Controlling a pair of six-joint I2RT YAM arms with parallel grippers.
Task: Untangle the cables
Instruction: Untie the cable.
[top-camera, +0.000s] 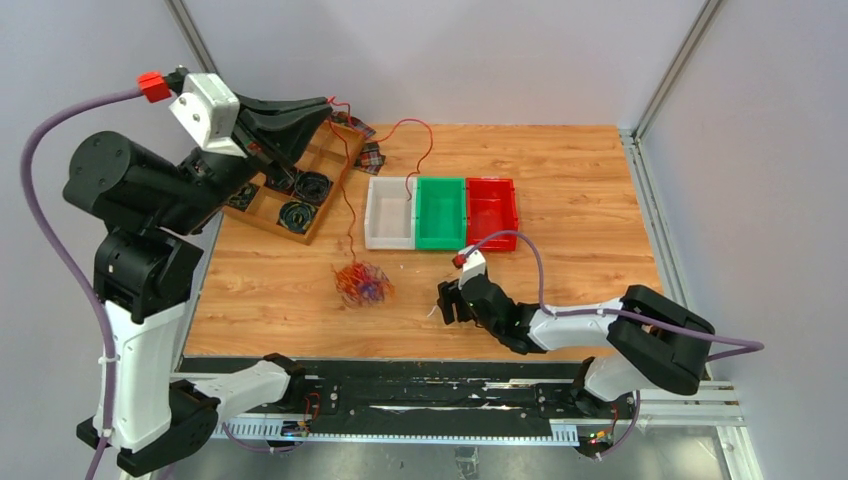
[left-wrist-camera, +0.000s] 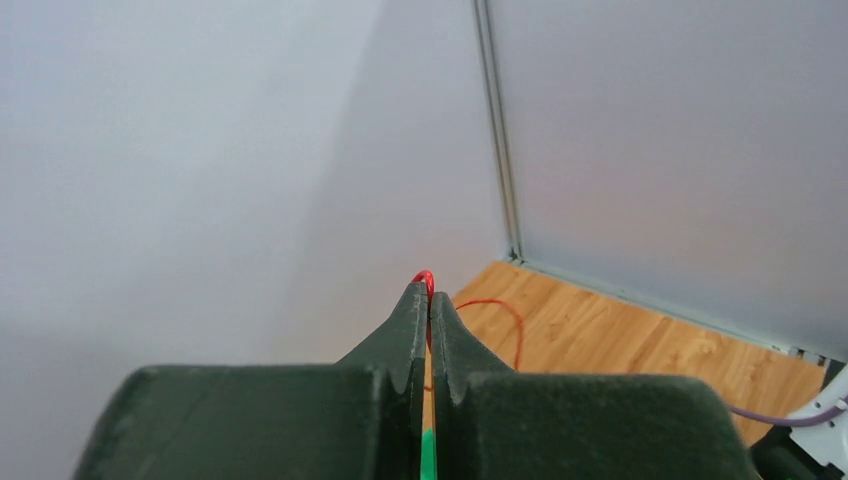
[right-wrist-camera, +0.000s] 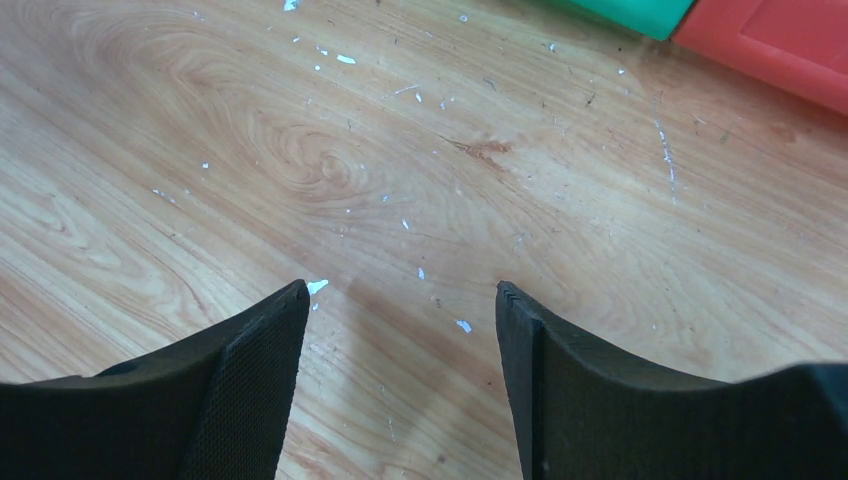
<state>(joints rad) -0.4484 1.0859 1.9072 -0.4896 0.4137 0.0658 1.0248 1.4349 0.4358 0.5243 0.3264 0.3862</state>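
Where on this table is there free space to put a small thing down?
Free: the table right of the red bin, and the near-left corner between tray and clump. Crowded: far left, where a red wire runs from the clump up to the shut left gripper.

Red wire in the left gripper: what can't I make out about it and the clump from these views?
Left wrist: the left gripper, shut on the red wire, hides its run below the pinch.
Top view: that wire reaches the white bin; its end too thin to see.
Top view: strands in the clump too fine to trace which knots which.
Right wrist: clump out of frame.
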